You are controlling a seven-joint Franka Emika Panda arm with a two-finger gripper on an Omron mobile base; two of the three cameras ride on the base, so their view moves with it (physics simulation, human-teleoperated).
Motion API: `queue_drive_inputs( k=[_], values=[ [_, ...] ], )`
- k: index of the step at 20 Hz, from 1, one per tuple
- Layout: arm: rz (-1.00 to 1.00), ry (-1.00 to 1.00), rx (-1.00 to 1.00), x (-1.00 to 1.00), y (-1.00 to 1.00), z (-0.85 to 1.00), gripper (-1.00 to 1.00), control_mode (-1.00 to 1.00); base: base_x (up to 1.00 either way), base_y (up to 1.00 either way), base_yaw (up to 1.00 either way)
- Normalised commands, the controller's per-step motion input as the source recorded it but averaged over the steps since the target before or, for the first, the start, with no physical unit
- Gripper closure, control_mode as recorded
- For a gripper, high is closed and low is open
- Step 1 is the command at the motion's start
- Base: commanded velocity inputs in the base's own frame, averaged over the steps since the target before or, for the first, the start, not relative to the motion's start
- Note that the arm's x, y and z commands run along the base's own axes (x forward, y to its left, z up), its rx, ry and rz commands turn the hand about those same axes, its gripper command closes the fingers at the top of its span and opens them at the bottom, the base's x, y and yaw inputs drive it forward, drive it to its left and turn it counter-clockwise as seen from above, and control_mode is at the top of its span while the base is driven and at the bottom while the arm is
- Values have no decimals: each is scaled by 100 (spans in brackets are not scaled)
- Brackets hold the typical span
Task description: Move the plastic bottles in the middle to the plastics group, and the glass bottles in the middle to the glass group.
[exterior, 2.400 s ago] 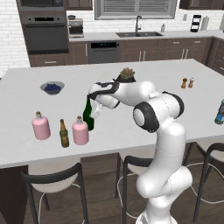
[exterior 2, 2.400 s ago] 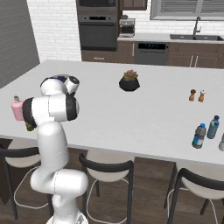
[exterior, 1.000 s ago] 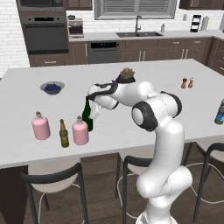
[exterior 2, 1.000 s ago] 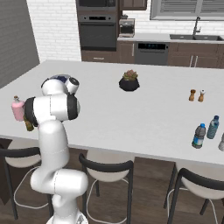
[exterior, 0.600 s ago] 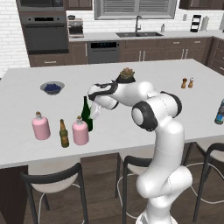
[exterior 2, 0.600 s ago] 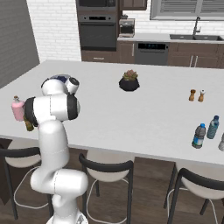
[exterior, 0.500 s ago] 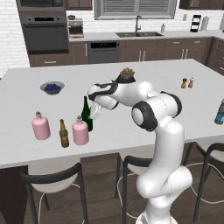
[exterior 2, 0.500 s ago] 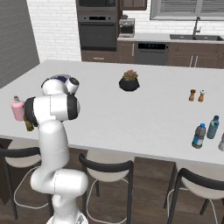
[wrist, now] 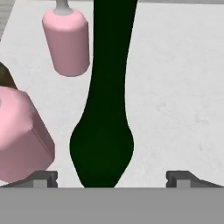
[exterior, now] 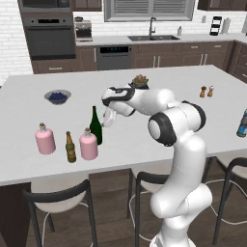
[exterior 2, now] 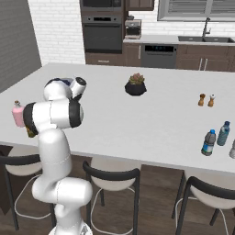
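The tall dark green wine bottle stands upright on the white island, right beside a squat pink flask and a small brown beer bottle. A second pink flask stands further left. My gripper is open just right of the wine bottle. In the hand view the wine bottle stands between the spread fingertips with a gap on each side. Pink flasks stand left of it there. Two bluish plastic bottles stand at the island's far right end.
A bowl of blueberries lies behind the glass bottles. A potted plant sits mid-island, and salt and pepper shakers stand toward the right. Stools line the island's near edge.
The fingers have spread away from the green wine bottle, which stays standing where it was. The arm has hardly moved.
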Motion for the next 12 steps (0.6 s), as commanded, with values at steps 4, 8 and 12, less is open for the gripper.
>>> queue_drive_inputs(
  k=[4,8,12],
  values=[
    [-1,0,0,0,-43,59,-100,-100,0,0,0],
    [-1,7,0,0,-42,71,-100,-100,0,0,0],
    [-6,17,0,0,-47,75,-100,-100,0,0,0]
  ],
)
